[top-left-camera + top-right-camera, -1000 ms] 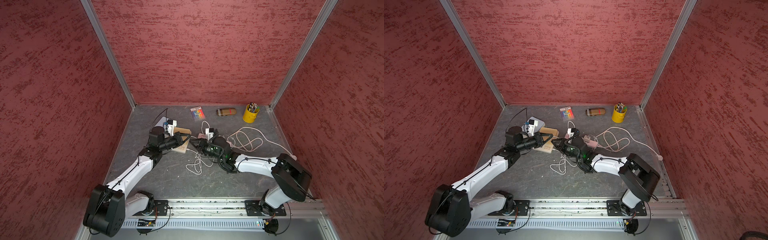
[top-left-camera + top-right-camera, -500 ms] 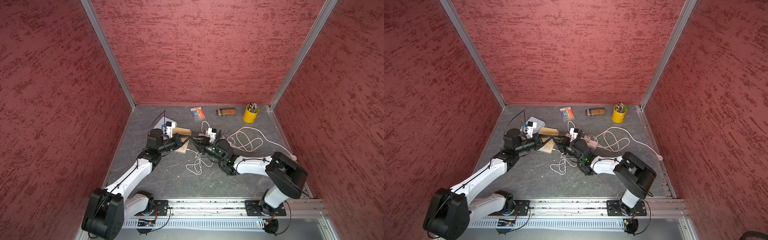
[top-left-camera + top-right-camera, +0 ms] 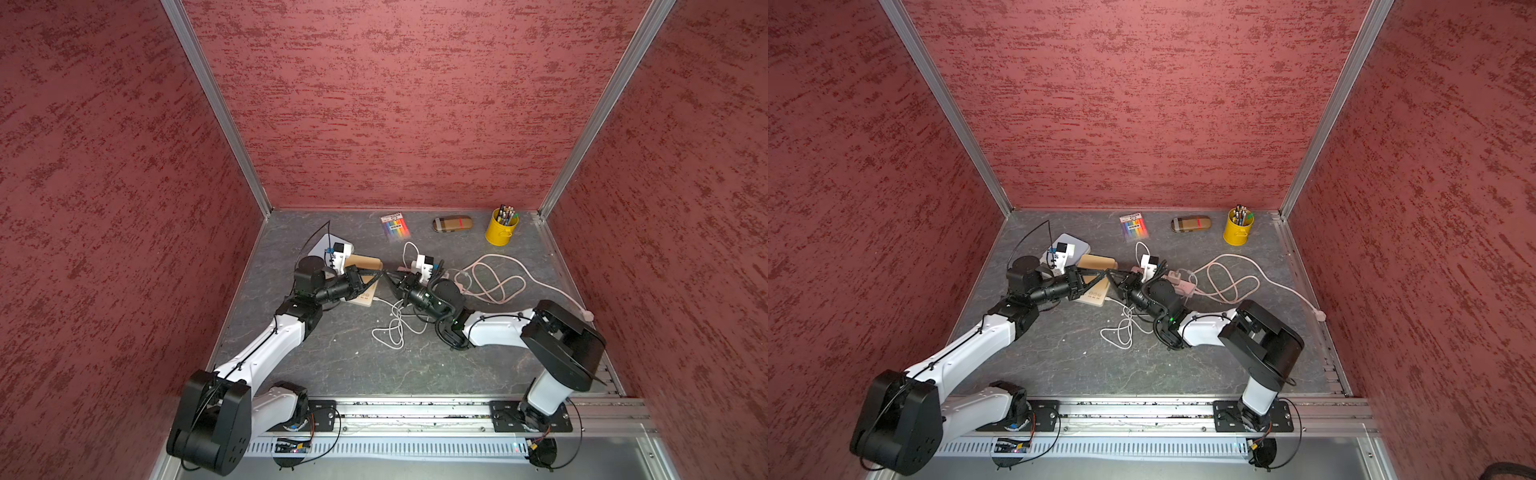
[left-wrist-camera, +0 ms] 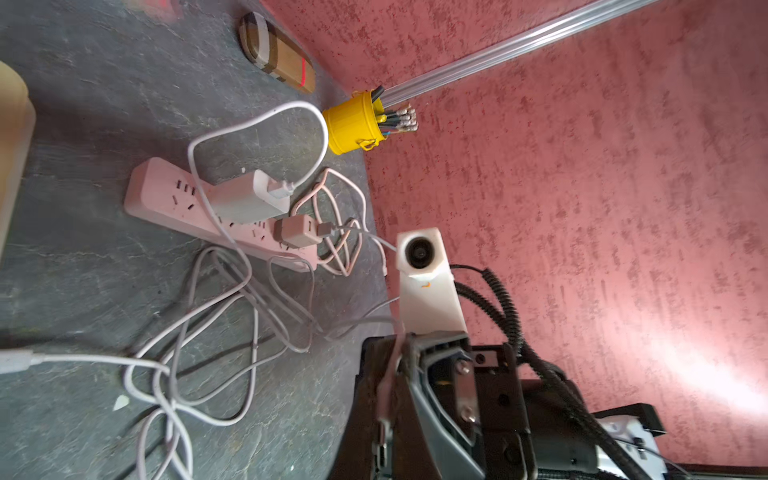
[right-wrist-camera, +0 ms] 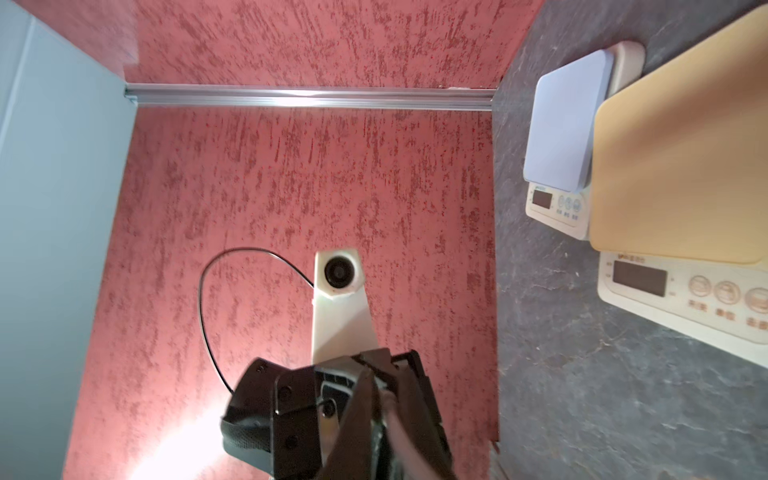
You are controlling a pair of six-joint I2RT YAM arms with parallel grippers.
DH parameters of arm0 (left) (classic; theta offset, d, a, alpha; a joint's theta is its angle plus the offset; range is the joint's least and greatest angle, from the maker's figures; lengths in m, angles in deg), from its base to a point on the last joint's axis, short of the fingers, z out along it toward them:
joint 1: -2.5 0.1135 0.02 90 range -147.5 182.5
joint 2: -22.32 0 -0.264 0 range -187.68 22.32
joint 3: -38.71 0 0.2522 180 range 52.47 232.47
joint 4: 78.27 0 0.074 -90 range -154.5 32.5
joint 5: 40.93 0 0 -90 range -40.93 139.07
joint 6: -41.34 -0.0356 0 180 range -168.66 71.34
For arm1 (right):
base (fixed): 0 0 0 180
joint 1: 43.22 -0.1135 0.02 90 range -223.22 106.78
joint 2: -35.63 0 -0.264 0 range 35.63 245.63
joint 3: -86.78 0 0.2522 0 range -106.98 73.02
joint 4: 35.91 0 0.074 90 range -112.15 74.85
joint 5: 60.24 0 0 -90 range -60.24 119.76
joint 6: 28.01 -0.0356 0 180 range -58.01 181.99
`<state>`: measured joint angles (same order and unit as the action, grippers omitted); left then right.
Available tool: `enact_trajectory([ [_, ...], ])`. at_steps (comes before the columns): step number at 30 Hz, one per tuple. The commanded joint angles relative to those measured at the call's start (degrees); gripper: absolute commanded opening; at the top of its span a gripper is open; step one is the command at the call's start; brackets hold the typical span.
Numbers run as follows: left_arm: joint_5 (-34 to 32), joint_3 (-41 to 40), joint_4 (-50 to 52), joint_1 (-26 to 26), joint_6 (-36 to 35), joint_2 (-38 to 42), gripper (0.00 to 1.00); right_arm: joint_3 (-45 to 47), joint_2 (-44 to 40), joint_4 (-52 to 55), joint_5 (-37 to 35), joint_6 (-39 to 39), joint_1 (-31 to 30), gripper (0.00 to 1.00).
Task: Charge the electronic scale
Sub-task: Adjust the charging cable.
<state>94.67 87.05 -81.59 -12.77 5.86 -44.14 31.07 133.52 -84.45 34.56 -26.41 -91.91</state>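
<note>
Grey stone-look floor, and both arms stretch across it to the middle. The left gripper and right gripper meet tip to tip well above the floor. Each pair of jaws is pressed together on one strand of the white charging cable, and its slack lies tangled beneath them.

Below the tips sits the wood-topped electronic scale, display dark, with a pale-topped scale just beside it toward the back-left corner. The cable's plug lies at the wood-topped scale's near corner. Seated or not, I can't tell.

Behind the right gripper, the pink power strip carries a white charger. Along the back wall are a yellow pencil bucket, a pencil case and a marker pack.
</note>
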Motion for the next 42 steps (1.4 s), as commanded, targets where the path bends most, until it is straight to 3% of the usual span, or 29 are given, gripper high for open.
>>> enact_trajectory([
  [1, 6.79, 0.48, 0.05, -0.65, -1.00, -0.47, 0.06, -1.94, 0.22, -2.71, -1.66, -0.27, 0.26, 0.00],
  [6, 6.64, 2.36, 6.67, 1.40, -5.23, 1.38, 0.45, 1.54, -2.48, -0.99, -5.96, -0.11, 0.26, 0.00],
  [10, 7.52, 2.67, 6.92, 2.78, -5.23, 0.86, 0.48, 2.97, -4.58, 0.68, -8.43, 0.77, 0.26, 0.00],
  [33, 9.56, 3.08, -4.71, 2.71, 0.30, -7.22, 0.26, -0.08, -2.88, 3.86, -2.78, 2.97, -0.18, 0.00],
  [36, 9.67, 3.12, -5.84, 2.72, 0.76, -7.72, 0.20, -0.24, -2.29, 3.59, -2.12, 2.82, -0.30, 0.00],
  [40, 9.93, 2.80, -6.38, 2.75, 0.76, -7.36, 0.00, -0.41, -1.82, 3.41, -1.81, 2.59, -0.34, 0.00],
  [42, 10.08, 2.52, -6.34, 2.79, 0.77, -7.07, 0.00, -0.61, -1.65, 3.12, -1.72, 2.46, -0.35, 0.00],
])
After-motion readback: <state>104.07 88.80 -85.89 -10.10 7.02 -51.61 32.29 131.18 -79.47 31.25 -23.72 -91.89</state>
